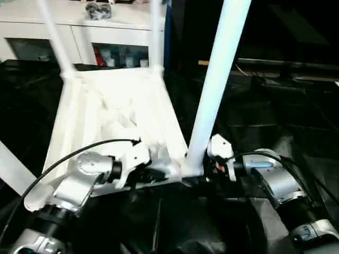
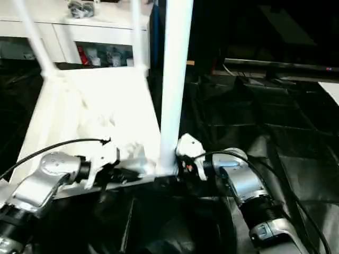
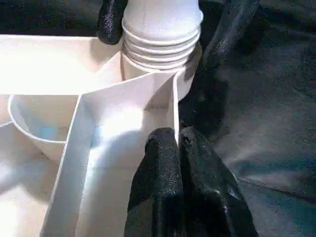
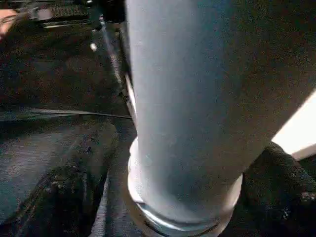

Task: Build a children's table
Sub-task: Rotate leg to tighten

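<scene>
Our left gripper (image 3: 178, 148): black fingers pinched on thin rim wall of white ribbed plastic tabletop (image 1: 106, 114), upside down on black-covered table (image 1: 275, 132). Our right gripper (image 4: 187, 163): fingers spread either side of near white tapered tubular leg (image 1: 214, 84) at threaded base in corner socket. White glass-door cabinet (image 1: 106, 32) behind.

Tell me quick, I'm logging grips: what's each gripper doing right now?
Left gripper: shut on a rib of the tabletop.
Right gripper: fingers spread around the base of the near leg; not gripping it yet.
</scene>
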{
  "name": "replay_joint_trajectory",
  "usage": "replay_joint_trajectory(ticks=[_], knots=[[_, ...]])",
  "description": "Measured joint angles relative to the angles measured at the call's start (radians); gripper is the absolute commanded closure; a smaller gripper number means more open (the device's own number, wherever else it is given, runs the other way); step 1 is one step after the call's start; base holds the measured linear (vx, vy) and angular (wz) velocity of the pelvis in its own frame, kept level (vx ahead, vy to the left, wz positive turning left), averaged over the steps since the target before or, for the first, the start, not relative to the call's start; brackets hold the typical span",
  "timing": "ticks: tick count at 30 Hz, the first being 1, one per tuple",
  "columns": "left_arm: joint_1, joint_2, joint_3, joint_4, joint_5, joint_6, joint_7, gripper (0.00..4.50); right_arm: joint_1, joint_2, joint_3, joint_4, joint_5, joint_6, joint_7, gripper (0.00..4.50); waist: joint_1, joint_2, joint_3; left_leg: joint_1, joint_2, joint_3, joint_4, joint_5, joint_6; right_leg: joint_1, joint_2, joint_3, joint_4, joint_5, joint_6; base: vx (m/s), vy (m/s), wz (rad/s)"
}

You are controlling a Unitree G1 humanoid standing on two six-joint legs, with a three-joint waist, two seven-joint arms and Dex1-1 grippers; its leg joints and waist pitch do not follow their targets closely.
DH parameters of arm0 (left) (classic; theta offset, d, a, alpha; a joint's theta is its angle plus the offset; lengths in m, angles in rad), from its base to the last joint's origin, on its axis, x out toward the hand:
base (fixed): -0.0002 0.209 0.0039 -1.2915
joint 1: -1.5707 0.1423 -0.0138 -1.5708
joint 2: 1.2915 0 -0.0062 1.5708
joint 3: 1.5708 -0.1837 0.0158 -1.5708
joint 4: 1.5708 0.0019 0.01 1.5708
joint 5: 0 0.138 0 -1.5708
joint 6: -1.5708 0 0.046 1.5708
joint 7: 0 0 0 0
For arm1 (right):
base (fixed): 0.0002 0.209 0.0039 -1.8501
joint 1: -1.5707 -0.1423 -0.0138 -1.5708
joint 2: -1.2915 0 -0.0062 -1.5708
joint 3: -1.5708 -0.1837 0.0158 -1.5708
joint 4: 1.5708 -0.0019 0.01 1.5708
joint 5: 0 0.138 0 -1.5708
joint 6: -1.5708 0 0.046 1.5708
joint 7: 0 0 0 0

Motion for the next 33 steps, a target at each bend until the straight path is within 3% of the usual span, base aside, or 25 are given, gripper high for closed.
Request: replay_joint_trajectory(ticks=[9, 18, 21, 23, 27, 30, 33], knots=[[0.003, 0.046, -0.011, -0.016, -0.026, 0.035, -0.086, 4.5, 0.003, -0.012, 0.028, -0.043, 0.024, 0.039, 0.077, 1.67, 0.005, 0.0, 0.0, 0.0, 0.001, 0.001, 0.0, 0.0, 0.0, 0.001, 0.0, 0.0, 0.001, -0.001, 0.001, 0.0, 0.0, 0.0], [0.003, 0.021, -0.007, -0.007, -0.013, 0.009, -0.046, 4.5, 0.038, 0.003, 0.01, -0.069, 0.026, 0.06, 0.024, 1.84, 0.009, 0.0, -0.001, 0.001, 0.002, 0.001, 0.0, 0.0, 0.0, 0.004, 0.0, 0.0, 0.001, -0.002, 0.003, 0.0, 0.0, 0.0], [0.003, -0.013, 0.011, 0.011, 0.019, 0.013, 0.058, 4.5, 0.038, 0.073, -0.041, -0.013, 0.013, 0.064, -0.128, 1.85, -0.004, -0.001, -0.001, 0.009, 0.002, 0.001, 0.001, 0.0, -0.001, 0.011, 0.0, 0.0, 0.001, -0.004, 0.008, 0.0, 0.0, 0.0], [0.003, -0.049, 0.031, 0.013, 0.051, 0.038, 0.157, 4.5, 0.032, 0.153, -0.089, 0.038, 0.008, 0.068, -0.3, 1.86, -0.024, 0.0, -0.001, 0.013, 0.002, 0.001, 0.001, 0.0, -0.001, 0.011, 0.0, 0.0, 0.001, -0.005, 0.008, -0.059, -0.005, -0.06], [0.02, -0.108, 0.033, -0.023, 0.089, 0.095, 0.289, 4.5, 0.028, 0.236, -0.121, 0.063, -0.022, 0.073, -0.52, 1.87, -0.057, 0.0, -0.001, 0.012, 0.002, -0.008, 0.0, 0.0, -0.001, 0.015, 0.0, -0.01, -0.013, -0.005, 0.009, -0.046, 0.011, -0.12], [0.044, -0.141, 0.033, -0.08, 0.124, 0.145, 0.368, 4.5, 0.028, 0.273, -0.132, 0.06, -0.036, 0.085, -0.611, 1.87, -0.07, 0.003, 0.0, 0.013, 0.003, -0.01, 0.0, 0.0, -0.001, 0.015, 0.0, -0.014, -0.021, -0.005, 0.009, 0.0, 0.0, 0.0], [0.054, -0.161, 0.033, -0.105, 0.144, 0.173, 0.409, 4.5, 0.028, 0.28, -0.132, 0.058, -0.053, 0.085, -0.634, 1.87, -0.071, 0.004, 0.001, 0.013, 0.002, -0.009, 0.001, 0.0, -0.001, 0.016, -0.001, -0.013, -0.021, -0.005, 0.009, 0.0, 0.0, 0.0]])
